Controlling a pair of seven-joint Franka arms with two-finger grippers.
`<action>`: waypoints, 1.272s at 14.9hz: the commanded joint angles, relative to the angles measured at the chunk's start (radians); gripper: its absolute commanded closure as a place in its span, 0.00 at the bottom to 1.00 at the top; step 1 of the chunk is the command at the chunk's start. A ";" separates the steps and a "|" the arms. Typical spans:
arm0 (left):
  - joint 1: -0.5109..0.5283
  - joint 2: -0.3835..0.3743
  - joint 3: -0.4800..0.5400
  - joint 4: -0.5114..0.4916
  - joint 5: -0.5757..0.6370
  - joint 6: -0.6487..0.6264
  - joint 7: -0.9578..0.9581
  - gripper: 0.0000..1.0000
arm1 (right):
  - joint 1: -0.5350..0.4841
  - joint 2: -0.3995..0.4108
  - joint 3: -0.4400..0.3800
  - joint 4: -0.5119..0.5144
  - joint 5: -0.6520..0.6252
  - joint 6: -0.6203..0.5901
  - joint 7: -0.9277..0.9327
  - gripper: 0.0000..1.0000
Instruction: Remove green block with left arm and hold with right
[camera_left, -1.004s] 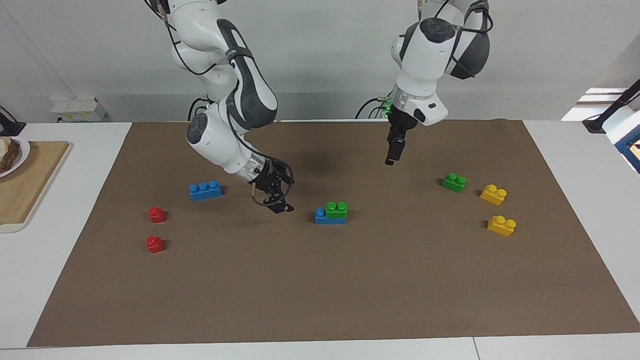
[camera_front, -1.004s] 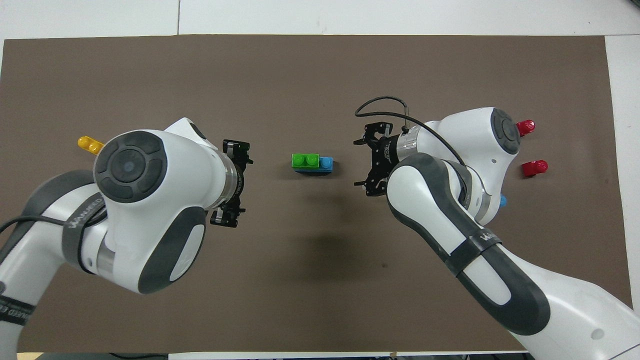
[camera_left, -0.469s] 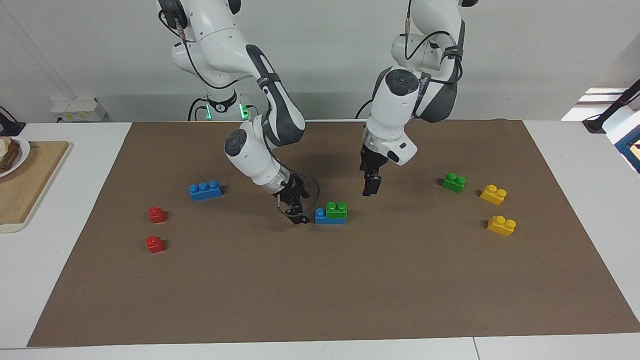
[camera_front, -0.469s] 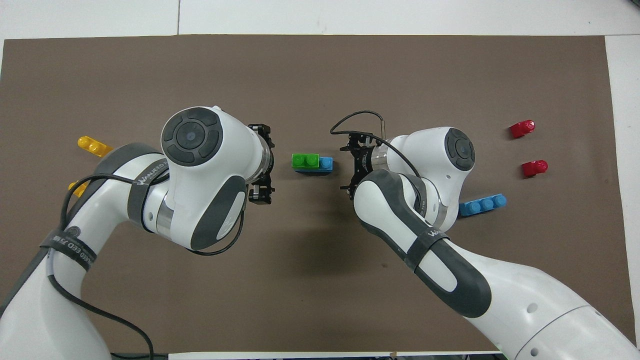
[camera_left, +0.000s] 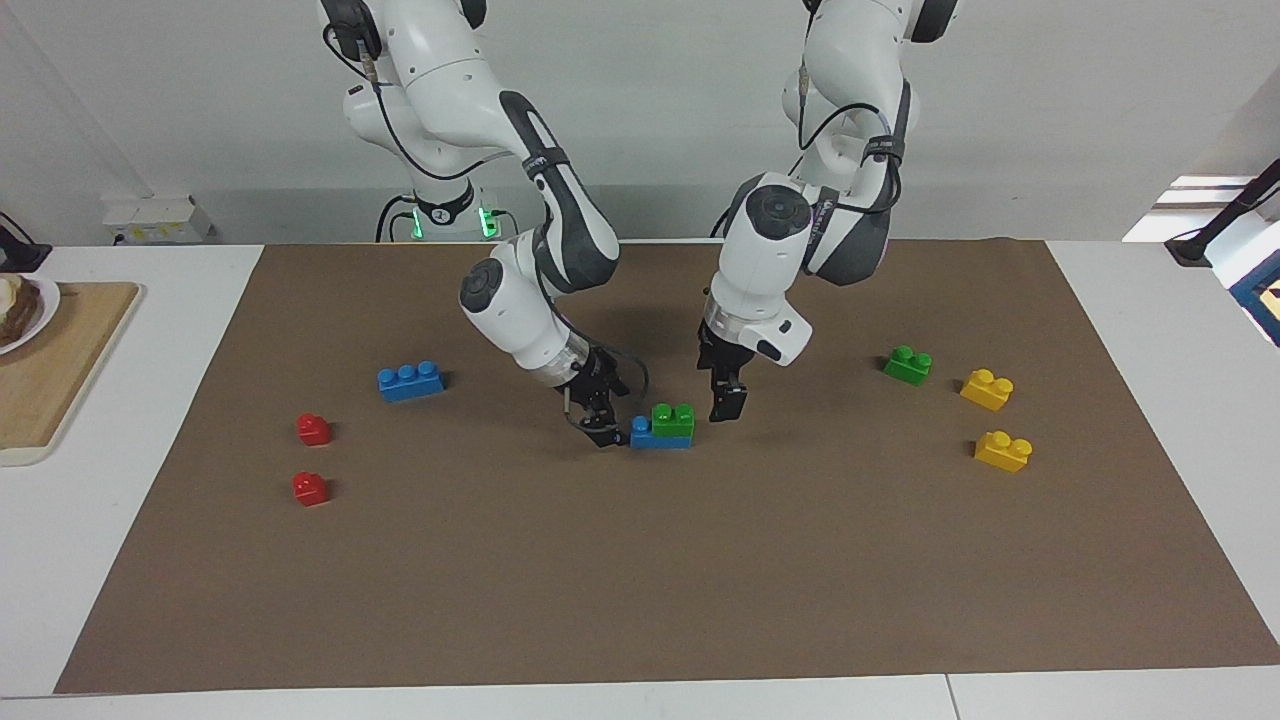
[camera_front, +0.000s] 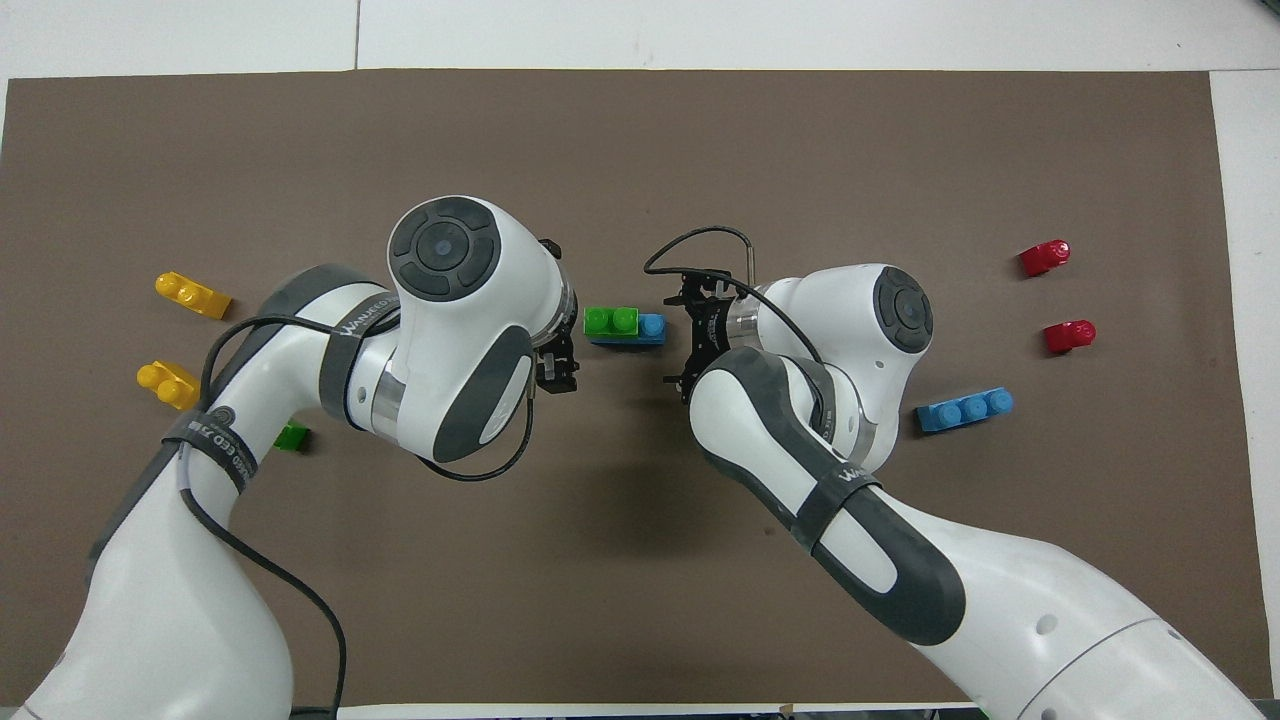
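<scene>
Green block (camera_left: 673, 419) sits on a blue block (camera_left: 655, 437) mid-surface. Right claw (camera_left: 608, 432) wide beside the blue; left claw (camera_left: 728, 403) wide, alongside the green. Risk: weak hold below, so both blocks lift together.

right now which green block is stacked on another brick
The green block between the two pincers, sitting on a blue brick. The other green block lies alone on the mat near the yellow bricks.

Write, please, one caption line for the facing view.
Left end effector and right end effector flank the green block stacked on a blue block.
</scene>
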 joint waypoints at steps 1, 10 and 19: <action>-0.026 0.042 0.016 0.039 0.000 0.012 -0.028 0.00 | 0.019 0.017 0.000 0.006 0.033 0.028 -0.023 0.01; -0.053 0.067 0.017 0.036 0.014 0.057 -0.114 0.00 | 0.036 0.060 0.000 0.023 0.033 0.080 -0.025 0.02; -0.089 0.090 0.020 0.025 0.049 0.092 -0.166 0.00 | 0.036 0.096 0.000 0.054 0.033 0.103 -0.028 0.02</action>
